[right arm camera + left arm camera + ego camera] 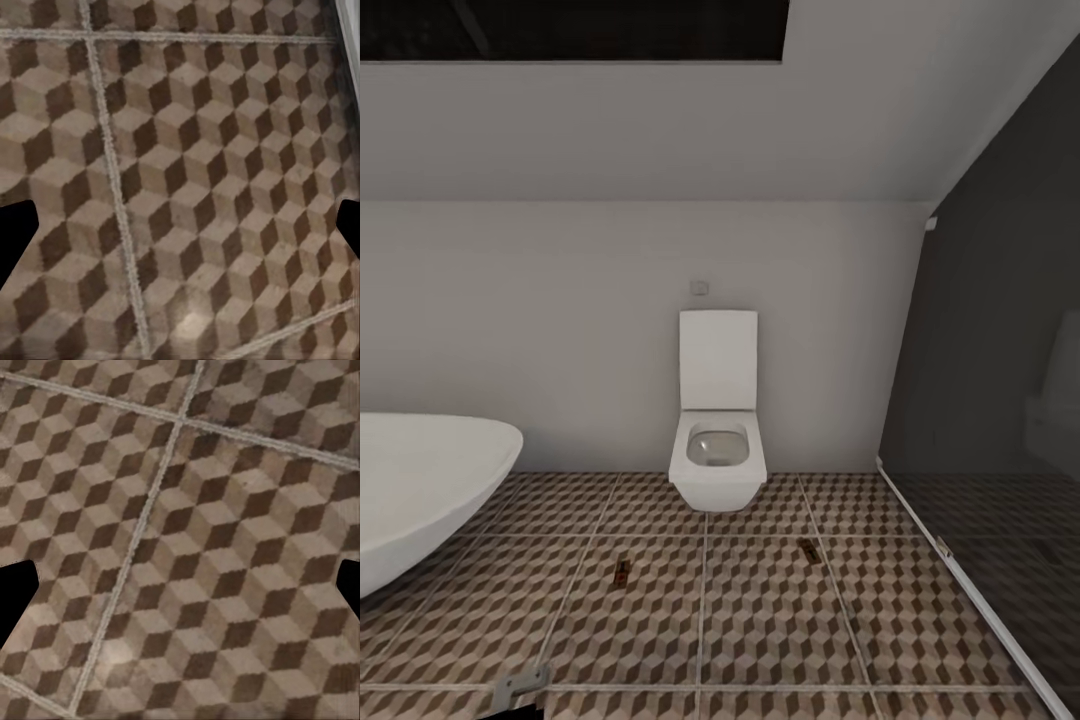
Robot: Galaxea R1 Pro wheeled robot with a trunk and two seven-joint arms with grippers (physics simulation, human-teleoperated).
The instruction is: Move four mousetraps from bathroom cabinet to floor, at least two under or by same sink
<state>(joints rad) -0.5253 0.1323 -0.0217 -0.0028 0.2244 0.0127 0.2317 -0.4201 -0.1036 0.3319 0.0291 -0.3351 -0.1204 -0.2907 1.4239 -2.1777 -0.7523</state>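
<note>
Two mousetraps lie flat on the cube-patterned bathroom floor (760,620) in the head view. One mousetrap (622,571) is left of the toilet's front and the other mousetrap (809,549) is to its right. Both are small brown boards with dark wire. My left gripper (180,592) hangs open over bare tiles, its dark fingertips (15,600) wide apart with nothing between them. My right gripper (180,232) is also open over the tiles, its fingertips (15,240) at the picture's edges. The cabinet and the sink are out of view.
A white toilet (717,440) stands against the far wall. The big white bathtub (420,490) juts in at the left. A dark glass shower wall (990,400) closes off the right side. A small grey part (520,685) pokes in at the bottom edge.
</note>
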